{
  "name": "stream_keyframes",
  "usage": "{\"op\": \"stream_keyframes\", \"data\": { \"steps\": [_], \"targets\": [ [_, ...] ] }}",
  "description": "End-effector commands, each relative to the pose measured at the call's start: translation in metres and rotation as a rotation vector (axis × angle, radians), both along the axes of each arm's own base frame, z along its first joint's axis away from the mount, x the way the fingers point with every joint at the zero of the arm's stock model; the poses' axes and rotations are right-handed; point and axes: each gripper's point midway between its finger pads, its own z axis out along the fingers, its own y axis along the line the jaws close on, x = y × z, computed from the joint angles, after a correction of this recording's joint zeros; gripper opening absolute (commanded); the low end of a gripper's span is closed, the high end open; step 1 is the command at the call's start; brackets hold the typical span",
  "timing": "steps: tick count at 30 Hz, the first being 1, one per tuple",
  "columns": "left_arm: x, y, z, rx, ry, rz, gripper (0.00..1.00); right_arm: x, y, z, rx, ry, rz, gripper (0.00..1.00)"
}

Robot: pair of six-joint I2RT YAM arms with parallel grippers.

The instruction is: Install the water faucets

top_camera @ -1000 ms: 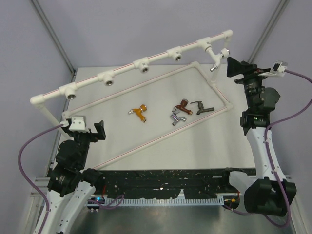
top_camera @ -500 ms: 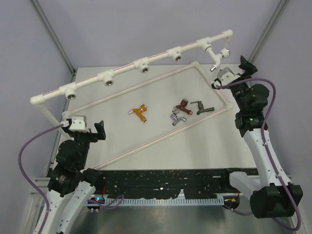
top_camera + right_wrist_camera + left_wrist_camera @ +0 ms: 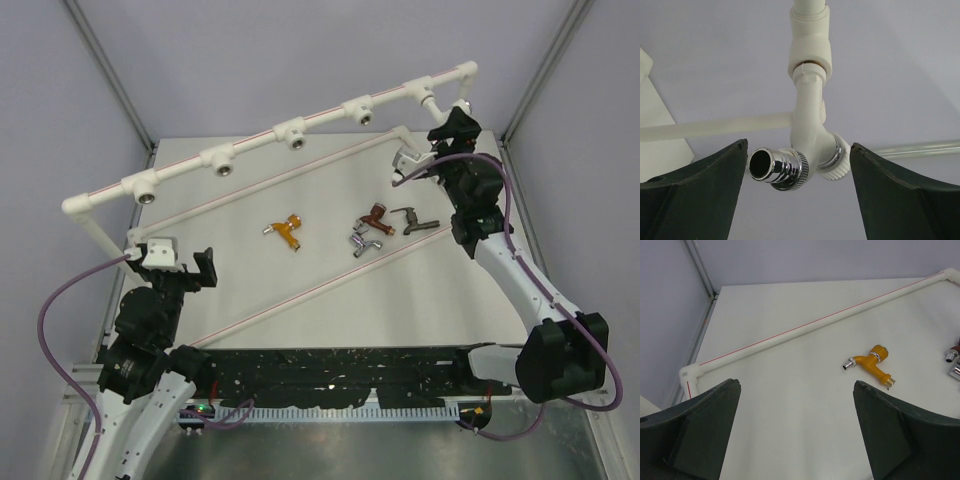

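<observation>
The white faucet [image 3: 809,125] hangs from a tee socket [image 3: 810,47] of the white pipe frame [image 3: 180,173], its chrome spout [image 3: 777,167] pointing left. My right gripper [image 3: 799,146] is open, one finger on each side of this faucet without touching it. In the top view the right gripper [image 3: 449,128] hides most of it. On the table lie the orange-gold faucet [image 3: 288,230], copper-brown faucet [image 3: 375,215], chrome faucet [image 3: 362,243] and dark bronze-grey faucet [image 3: 413,221]. My left gripper [image 3: 205,268] is open and empty at the near left; its wrist view shows the orange-gold faucet [image 3: 871,363].
The frame's upper rail carries four bare tee sockets [image 3: 295,135] with metal-ringed holes. Its lower pipe loop [image 3: 300,293] lies on the table around the loose faucets. Metal enclosure posts [image 3: 110,75] stand at the back corners.
My right arm swung left and in from the right edge, and its open gripper now straddles the hanging white faucet. The left arm and the loose faucets have not moved.
</observation>
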Motion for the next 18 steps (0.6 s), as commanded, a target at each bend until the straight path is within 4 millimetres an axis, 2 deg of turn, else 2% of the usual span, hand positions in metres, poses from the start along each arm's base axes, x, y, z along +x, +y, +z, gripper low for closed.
{"op": "stream_keyframes", "data": {
  "steps": [1,4,5,6,8,11,12,13,14,15,16,17,18],
  "targets": [
    [0.002,-0.002,0.013,-0.012,-0.055,-0.005,1.0,-0.001,-0.005,0.052,0.05,-0.152,-0.034,0.78],
    [0.002,-0.001,0.014,-0.011,-0.057,-0.005,1.0,-0.001,-0.002,0.049,0.219,-0.12,0.01,0.63],
    [0.002,-0.001,0.014,-0.013,-0.058,-0.005,1.0,-0.002,-0.001,0.05,0.261,-0.114,0.026,0.55],
    [0.002,-0.001,0.014,-0.013,-0.058,-0.005,1.0,-0.004,0.004,0.051,0.363,-0.095,0.066,0.39],
    [0.002,-0.002,0.013,-0.012,-0.057,-0.008,0.99,-0.007,0.011,0.058,0.54,-0.062,0.133,0.23],
    [0.002,-0.003,0.013,-0.014,-0.057,-0.013,1.0,-0.009,0.02,0.062,0.813,0.02,0.197,0.11],
    [0.002,-0.003,0.013,-0.012,-0.057,-0.011,1.0,-0.011,0.023,0.066,0.969,0.051,0.232,0.07],
    [0.002,-0.003,0.014,-0.013,-0.058,-0.013,1.0,-0.012,0.023,0.067,1.042,0.069,0.247,0.06],
    [0.002,-0.002,0.013,-0.012,-0.057,-0.01,1.0,-0.015,0.029,0.07,1.208,0.117,0.301,0.06],
    [0.002,-0.002,0.013,-0.012,-0.057,-0.01,1.0,-0.016,0.024,0.074,1.288,0.126,0.324,0.05],
    [0.002,-0.003,0.013,-0.012,-0.057,-0.011,1.0,-0.019,0.033,0.074,1.48,0.208,0.4,0.05],
    [0.003,-0.003,0.012,-0.011,-0.054,-0.011,1.0,-0.022,0.03,0.082,1.682,0.247,0.467,0.05],
    [0.002,-0.003,0.013,-0.012,-0.055,-0.013,1.0,-0.022,0.032,0.075,1.767,0.301,0.498,0.05]
  ]
}}
